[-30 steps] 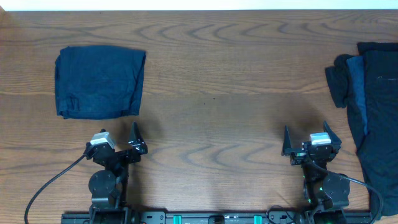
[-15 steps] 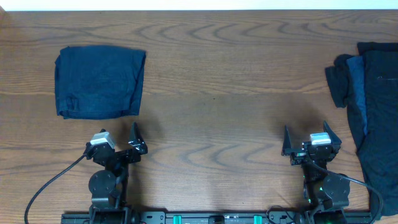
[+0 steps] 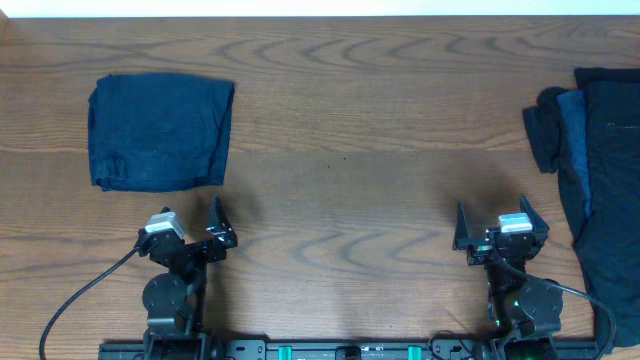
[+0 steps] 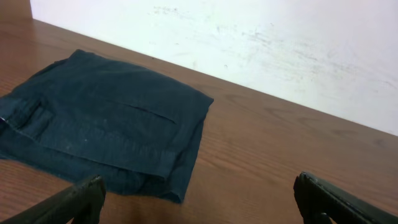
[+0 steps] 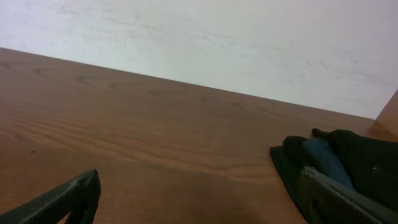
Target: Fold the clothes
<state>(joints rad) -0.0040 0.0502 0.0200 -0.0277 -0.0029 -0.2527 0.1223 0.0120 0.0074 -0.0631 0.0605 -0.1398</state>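
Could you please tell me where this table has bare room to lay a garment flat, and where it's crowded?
The widest bare wood of the table is the middle, between the folded garment at left and the heap of unfolded clothes on the right edge, ahead of the open left gripper and right gripper. The right edge is crowded.
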